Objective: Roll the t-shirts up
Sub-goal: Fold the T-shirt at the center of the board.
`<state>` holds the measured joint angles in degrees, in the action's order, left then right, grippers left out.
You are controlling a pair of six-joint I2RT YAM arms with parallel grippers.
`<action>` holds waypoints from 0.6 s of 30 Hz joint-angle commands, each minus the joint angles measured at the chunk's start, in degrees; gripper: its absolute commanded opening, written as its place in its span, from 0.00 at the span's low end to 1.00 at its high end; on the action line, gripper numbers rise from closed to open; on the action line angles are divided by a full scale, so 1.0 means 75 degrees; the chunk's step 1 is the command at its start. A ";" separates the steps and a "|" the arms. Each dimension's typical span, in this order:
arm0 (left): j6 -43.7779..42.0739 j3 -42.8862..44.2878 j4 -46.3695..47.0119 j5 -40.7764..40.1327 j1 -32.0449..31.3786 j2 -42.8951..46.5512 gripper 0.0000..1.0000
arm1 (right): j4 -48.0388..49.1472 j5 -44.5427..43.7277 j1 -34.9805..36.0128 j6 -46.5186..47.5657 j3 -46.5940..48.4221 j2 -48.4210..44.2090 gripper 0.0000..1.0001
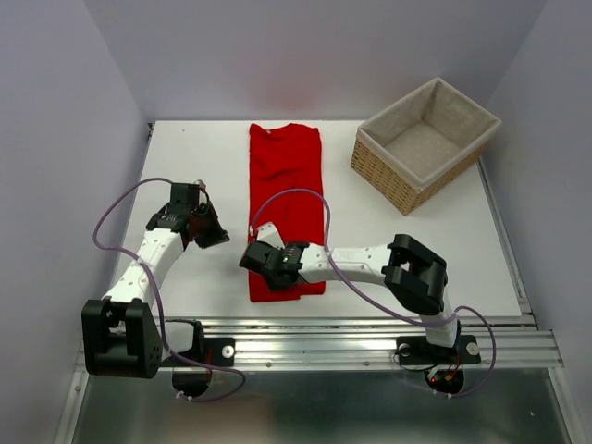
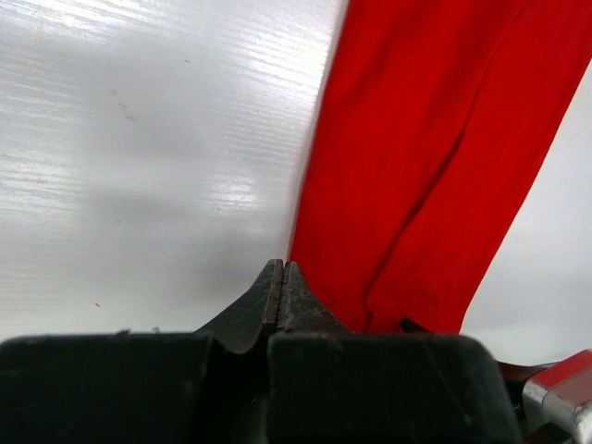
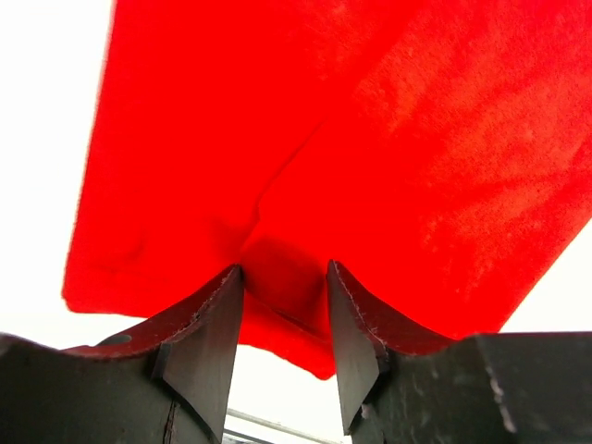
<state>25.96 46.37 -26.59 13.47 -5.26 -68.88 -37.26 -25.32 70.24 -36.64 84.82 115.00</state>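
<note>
Plainly, the red t-shirt [image 1: 285, 199] lay as a long narrow strip down the middle of the white table [image 1: 185, 166], sleeves tucked in, one short end near the arms and the other by the far edge. It sat well apart from the wicker basket [image 1: 388, 180] at the far right corner.

The right gripper [image 1: 264, 266] hung over the near end of the strip. Its wrist view showed the jaws partly apart, astride a small raised crease in the cloth [image 3: 370, 139] close to the near hem, and not closed on anything. The left gripper [image 1: 211, 236] sat over bare table just beside the strip's left edge, jaws pressed together and empty [image 2: 282, 268].

The fabric [image 2: 416, 166] looked thin, soft and light, with loose ripples along its length. It would likely sag, bunch and slide on the smooth tabletop rather than hold a shape. The sensible hold seemed to be the near hem, pinched at both corners so the layers turned over together. A single pinch in the middle would probably lift only the top layer and skew the roll.
</note>
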 commanded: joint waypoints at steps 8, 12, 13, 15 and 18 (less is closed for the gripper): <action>-0.0132 0.0099 0.0123 0.0031 -0.0002 -0.0027 0.00 | -0.0095 -0.0409 0.0186 -0.0036 0.0480 -0.0029 0.23; -0.0132 0.0052 0.0147 0.0055 -0.0002 -0.0038 0.00 | -0.0118 -0.0421 0.0186 -0.0059 0.0445 -0.0099 0.05; -0.0133 0.0052 0.0170 0.0067 -0.0002 -0.0038 0.00 | -0.0107 -0.0432 0.0255 -0.0071 0.0434 -0.0122 0.01; -0.0121 0.0040 0.0182 0.0102 -0.0002 -0.0038 0.00 | -0.0119 -0.0456 0.0256 -0.0095 0.0375 -0.0228 0.01; -0.0121 0.0063 0.0205 0.0137 0.0009 -0.0050 0.00 | -0.0130 -0.0468 0.0397 -0.0106 0.0246 -0.0450 0.01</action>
<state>25.96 46.37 -26.28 13.56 -5.26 -68.95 -37.78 -26.76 71.64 -36.88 85.95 114.98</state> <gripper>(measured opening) 0.026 0.024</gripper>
